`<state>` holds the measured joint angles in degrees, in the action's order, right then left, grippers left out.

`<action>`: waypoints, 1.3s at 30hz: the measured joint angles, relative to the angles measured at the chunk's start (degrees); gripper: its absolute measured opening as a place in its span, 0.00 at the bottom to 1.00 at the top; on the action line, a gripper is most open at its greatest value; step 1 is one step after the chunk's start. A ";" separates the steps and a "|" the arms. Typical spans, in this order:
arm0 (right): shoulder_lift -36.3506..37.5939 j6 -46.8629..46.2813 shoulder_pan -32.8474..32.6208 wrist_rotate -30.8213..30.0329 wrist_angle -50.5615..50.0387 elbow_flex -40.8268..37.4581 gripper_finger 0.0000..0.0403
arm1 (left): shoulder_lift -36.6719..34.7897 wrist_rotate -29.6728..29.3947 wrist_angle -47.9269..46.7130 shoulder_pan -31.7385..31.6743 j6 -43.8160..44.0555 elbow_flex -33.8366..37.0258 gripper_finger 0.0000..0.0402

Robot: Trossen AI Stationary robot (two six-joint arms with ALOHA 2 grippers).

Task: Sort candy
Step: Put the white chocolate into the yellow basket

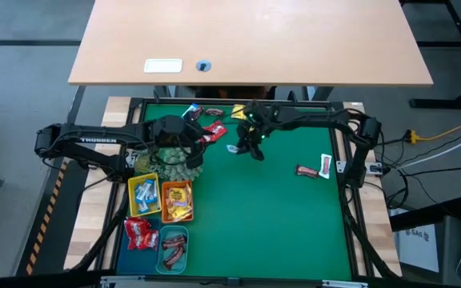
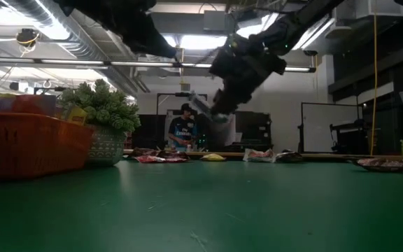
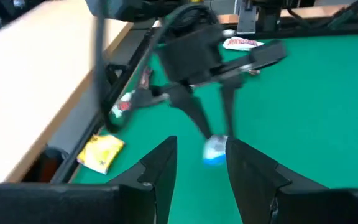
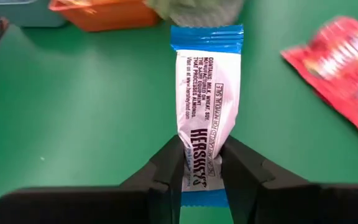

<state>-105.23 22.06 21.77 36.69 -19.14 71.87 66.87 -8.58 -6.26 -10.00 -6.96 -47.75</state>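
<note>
The right gripper holds a blue-white candy between its two dark fingers, which press on the lower part of the wrapper. In the high view this gripper is over the far middle of the green surface, and in the low view the candy hangs in the air, clearly above the surface. The left gripper has its fingers apart with nothing between them; it is beside the spiky plant ball, at the left side. Near the front left corner stand four small trays: a yellow tray with blue-white candies, an orange tray with yellow candies, a teal tray with dark bars, and red packets just beside it. More candies lie along the far edge, and a dark brown bar and a red-and-white packet lie at the right side.
</note>
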 joint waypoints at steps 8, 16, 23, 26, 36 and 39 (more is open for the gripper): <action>0.09 -2.89 -6.71 -0.41 5.18 1.36 0.22 | 0.00 7.65 -0.62 0.94 -7.43 0.00 0.33; 0.09 -11.46 -8.79 -0.47 12.26 1.36 0.22 | 0.00 15.85 -1.06 5.03 -19.57 0.00 0.33; 0.09 -18.40 -8.65 3.41 14.94 1.36 0.22 | 0.00 13.23 -1.51 7.19 -23.46 0.00 0.33; 0.13 -21.87 -8.69 4.08 17.09 1.36 0.22 | 0.00 12.34 -1.84 7.19 -23.39 0.00 0.33; 0.13 -25.35 -8.68 9.17 24.34 1.36 0.22 | 0.00 12.22 -1.90 7.15 -23.28 0.00 0.33; 0.13 -25.31 -8.68 9.45 25.59 1.36 0.22 | 0.00 12.22 -1.90 7.15 -23.26 0.00 0.33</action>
<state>-105.10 -3.25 13.08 46.14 6.45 73.23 66.87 3.64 -8.16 -2.85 -30.22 -47.75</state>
